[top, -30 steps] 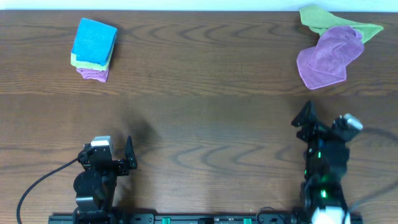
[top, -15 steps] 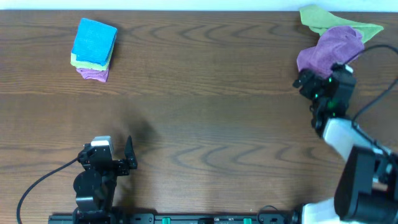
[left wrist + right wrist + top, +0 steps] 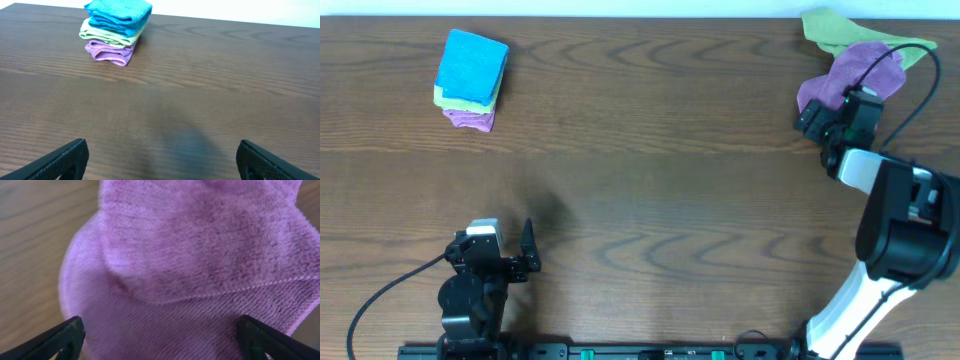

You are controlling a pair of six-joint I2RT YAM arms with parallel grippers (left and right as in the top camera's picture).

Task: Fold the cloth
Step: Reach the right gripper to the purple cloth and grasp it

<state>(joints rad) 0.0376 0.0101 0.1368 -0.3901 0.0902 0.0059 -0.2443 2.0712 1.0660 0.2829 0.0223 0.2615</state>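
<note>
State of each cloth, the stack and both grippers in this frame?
cloth: crumpled, unfolded, lying partly on the lime-green cloth
lime-green cloth: crumpled, partly covered
folded stack: three cloths, neatly folded
right gripper: open, over the cloth
left gripper: open, empty

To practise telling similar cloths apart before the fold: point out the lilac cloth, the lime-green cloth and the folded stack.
lilac cloth [image 3: 850,66]: overhead view, middle of its bunched upper part.
lime-green cloth [image 3: 828,27]: overhead view, its uncovered left part.
folded stack [image 3: 472,60]: overhead view, blue top layer.
</note>
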